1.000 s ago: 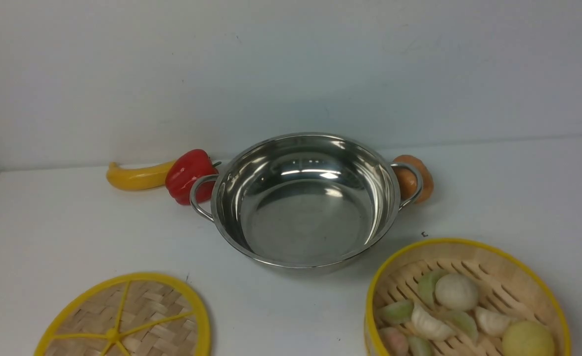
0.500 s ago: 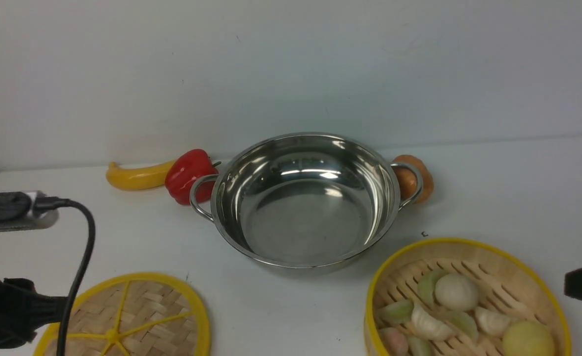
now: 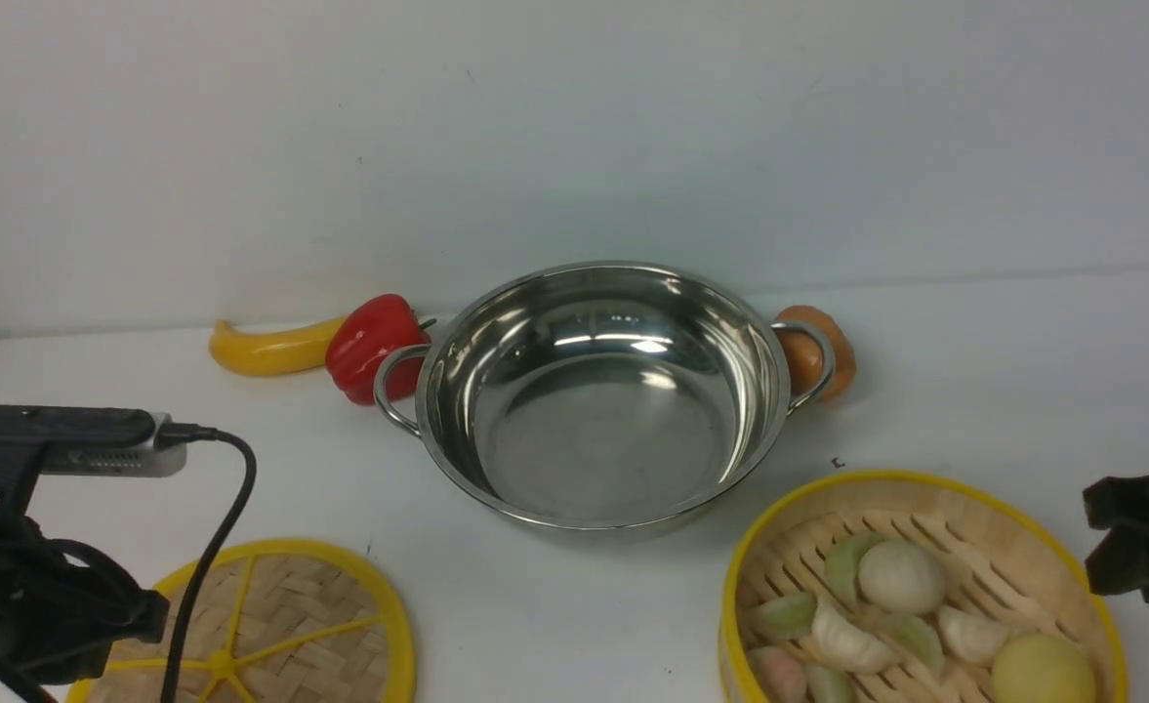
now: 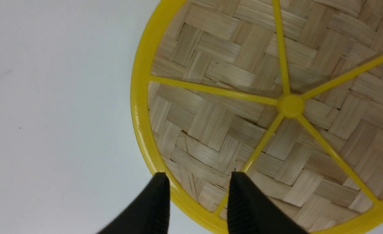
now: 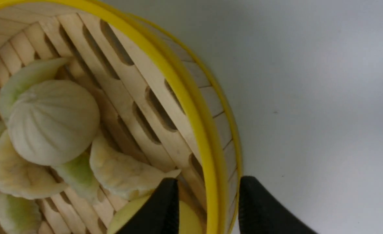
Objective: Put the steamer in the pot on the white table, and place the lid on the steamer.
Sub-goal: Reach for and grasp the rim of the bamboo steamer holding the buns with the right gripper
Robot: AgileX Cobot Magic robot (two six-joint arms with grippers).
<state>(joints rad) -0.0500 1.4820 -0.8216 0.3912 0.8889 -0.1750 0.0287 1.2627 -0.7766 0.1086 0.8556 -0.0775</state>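
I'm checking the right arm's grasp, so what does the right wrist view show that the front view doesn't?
Only the right wrist view: the right gripper open, both fingers still above the rim of the steamer. Only the front view: the empty pot, the lid, a red pepper and a banana. Both: the steamer with its dumplings on the white table.

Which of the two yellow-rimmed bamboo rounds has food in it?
The steamer, front right: deep, slatted, holding dumplings. The lid, front left, is flat.
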